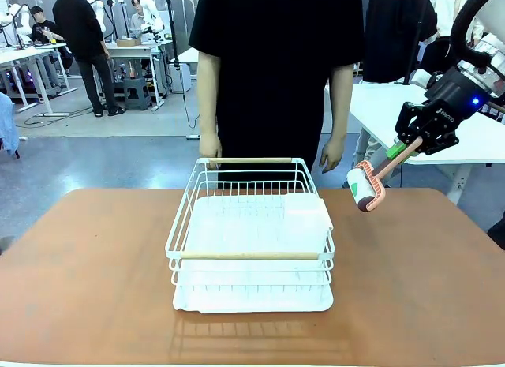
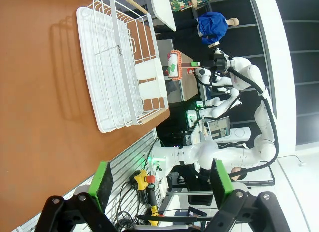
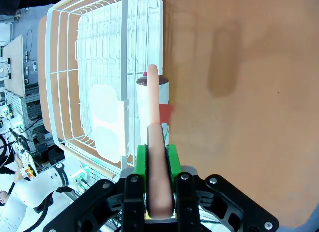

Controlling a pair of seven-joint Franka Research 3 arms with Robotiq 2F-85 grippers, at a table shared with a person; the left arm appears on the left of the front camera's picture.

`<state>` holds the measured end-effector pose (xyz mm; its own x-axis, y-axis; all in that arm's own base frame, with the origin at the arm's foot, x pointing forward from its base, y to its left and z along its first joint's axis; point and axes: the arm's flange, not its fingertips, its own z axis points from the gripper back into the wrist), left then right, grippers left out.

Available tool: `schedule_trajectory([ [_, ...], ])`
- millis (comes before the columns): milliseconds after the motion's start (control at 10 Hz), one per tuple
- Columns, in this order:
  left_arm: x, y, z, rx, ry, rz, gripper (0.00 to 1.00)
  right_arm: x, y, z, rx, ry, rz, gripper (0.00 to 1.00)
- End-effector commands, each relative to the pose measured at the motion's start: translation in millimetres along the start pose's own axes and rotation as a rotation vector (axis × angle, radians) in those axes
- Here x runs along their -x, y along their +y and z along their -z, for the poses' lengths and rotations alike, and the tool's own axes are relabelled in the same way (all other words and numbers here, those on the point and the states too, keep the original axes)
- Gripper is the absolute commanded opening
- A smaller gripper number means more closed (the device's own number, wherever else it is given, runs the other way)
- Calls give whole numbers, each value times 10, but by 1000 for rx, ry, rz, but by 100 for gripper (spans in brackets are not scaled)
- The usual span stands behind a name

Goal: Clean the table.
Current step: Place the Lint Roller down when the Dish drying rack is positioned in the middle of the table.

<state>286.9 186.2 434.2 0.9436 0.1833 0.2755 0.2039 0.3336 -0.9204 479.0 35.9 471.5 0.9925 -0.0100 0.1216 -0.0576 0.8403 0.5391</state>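
Bright, even indoor light falls on the table [image 1: 95,288], apparently from overhead, though no lamp shows. In the front view the white wire rack [image 1: 249,241] casts a soft gridded shadow on the tabletop just in front of it, toward the camera, and the glossy top carries a mild sheen there. In the left wrist view the rack [image 2: 117,67] throws a faint barred shadow on the wood beside it. The right wrist view shows a blurred dark shadow patch on the tabletop [image 3: 249,92], well to one side of the rack [image 3: 104,77]. Both wrist views bend straight lines near their edges. The background beyond the rack looks slightly soft.
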Motion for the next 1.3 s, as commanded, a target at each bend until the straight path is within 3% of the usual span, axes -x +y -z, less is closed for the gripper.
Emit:
schedule_trajectory([
  [0,11,9,-27,20,-3,22,100,-20,25,-16,-20,0,-8,21],
  [500,11,9,-27,20,-3,22,100,0,0,0,0,0,0,21],
  [700,11,9,-27,20,-3,22,100,-119,-81,12,71,-293,483,21],
  [900,11,9,-27,20,-3,22,100,-70,-294,20,10,-438,831,21],
  [1000,11,9,-27,20,-3,22,100,-35,-435,64,34,-516,956,21],
  [1200,11,9,-27,20,-3,22,100,79,-604,244,-59,-577,1162,21],
])
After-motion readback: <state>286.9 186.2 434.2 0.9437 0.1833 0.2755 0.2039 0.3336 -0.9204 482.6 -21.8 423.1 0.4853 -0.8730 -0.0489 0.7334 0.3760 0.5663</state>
